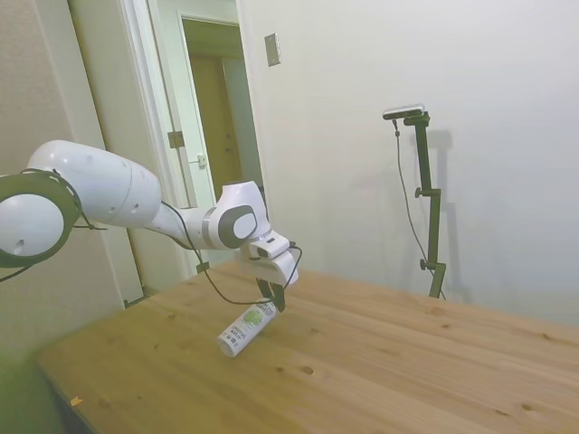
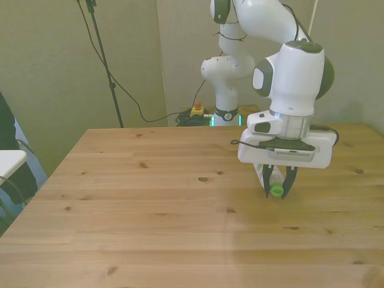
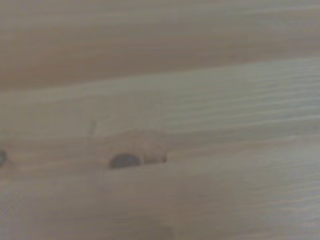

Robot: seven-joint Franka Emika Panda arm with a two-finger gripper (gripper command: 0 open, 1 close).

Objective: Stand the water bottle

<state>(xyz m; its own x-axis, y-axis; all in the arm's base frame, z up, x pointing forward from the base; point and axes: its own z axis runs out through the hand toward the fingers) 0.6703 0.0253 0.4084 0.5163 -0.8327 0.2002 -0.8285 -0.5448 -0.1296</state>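
The worktop was pale matt wood, knotted and grained. The water bottle was clear glossy plastic with a paper-like white label. The arm looked smooth, glossy white plastic.

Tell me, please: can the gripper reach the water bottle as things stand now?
Yes, it seems so: the gripper is shut on the water bottle near its green cap, holding it tilted above the table. Nothing stands between them.
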